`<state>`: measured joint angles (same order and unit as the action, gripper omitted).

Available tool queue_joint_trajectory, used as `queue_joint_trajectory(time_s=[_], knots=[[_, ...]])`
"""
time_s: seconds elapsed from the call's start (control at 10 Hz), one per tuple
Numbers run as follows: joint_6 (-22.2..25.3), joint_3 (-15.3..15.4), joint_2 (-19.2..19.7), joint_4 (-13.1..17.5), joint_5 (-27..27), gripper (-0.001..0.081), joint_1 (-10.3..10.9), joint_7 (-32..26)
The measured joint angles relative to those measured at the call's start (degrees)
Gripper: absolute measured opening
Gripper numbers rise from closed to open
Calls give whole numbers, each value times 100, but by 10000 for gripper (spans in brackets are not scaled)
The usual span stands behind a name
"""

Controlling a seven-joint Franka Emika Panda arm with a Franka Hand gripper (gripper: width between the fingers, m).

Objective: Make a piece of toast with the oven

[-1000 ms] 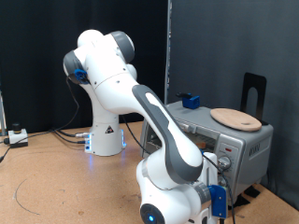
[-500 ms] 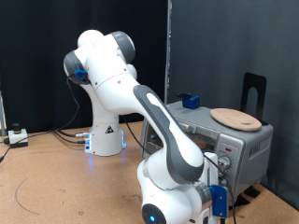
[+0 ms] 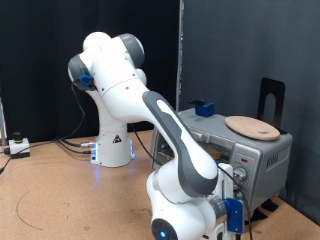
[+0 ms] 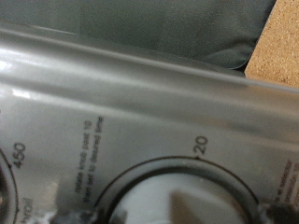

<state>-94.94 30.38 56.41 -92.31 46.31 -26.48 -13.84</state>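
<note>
Wooden board (image 3: 252,127) on oven (image 3: 262,152) (exterior view's right); arm (image 3: 180,150) before it.

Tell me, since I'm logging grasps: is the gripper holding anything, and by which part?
Cannot be told. The wrist view sits close against the oven's control panel, by a dial near its 20 mark, but the fingers don't show clearly.

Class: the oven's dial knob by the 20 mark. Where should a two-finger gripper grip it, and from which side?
Probably across the rim of the round knob, fingers on opposite sides, coming straight at the front panel of the oven. The wrist view shows it face-on and round, so the rim is the likely hold. The gripper's fingers cannot be made out.
</note>
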Motion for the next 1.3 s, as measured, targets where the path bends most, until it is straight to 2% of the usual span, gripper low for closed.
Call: queue_joint_trajectory(time_s=[0.3, 0.5, 0.6, 0.7, 0.8, 0.9, 1.3], knots=[[90, -8, 2, 2, -21, 324, -4, 0], [193, -36, 3, 2, -73, 606, -8, -1], [220, -41, 3, 2, -73, 606, -12, -1], [222, -42, 3, 2, -73, 761, -12, -1], [213, -44, 3, 5, -73, 761, -12, -1], [191, -46, 3, 12, -72, 800, -12, -1], [140, -49, 3, 32, -66, 807, -12, 0]])
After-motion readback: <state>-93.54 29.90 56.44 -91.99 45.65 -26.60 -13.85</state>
